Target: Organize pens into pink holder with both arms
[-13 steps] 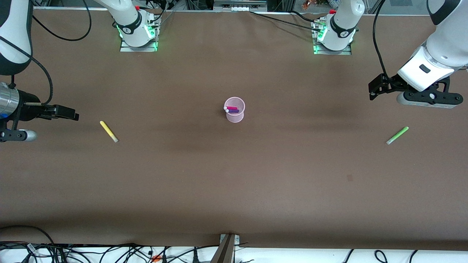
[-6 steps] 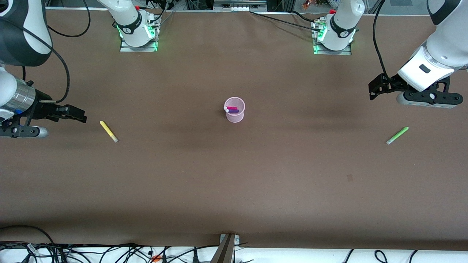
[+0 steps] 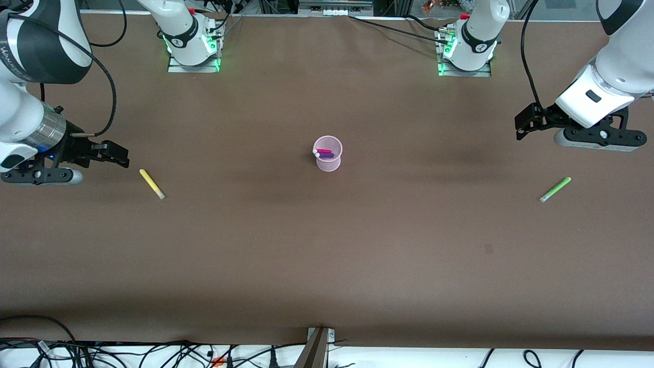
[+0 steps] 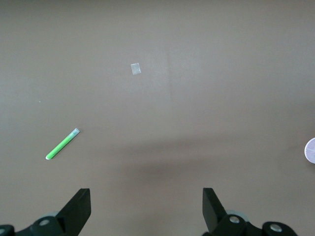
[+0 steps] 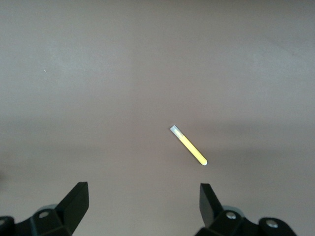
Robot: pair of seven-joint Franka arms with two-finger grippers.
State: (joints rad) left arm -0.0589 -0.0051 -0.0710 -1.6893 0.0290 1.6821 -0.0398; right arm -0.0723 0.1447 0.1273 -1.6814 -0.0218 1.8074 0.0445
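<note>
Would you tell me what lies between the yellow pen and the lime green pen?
Only the pink holder, seen in the front view, stands between the yellow pen and the green pen.

High front view facing robots, wrist views looking down at table [image 3: 327, 245]

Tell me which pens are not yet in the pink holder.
The yellow pen and the lime green pen lie flat on the table, one toward each end. The magenta-pink pen and dark purple pen sit in the pink holder.

Both grippers aloft, left gripper [image 3: 522, 125] and right gripper [image 3: 118, 153] fingers spread.
</note>
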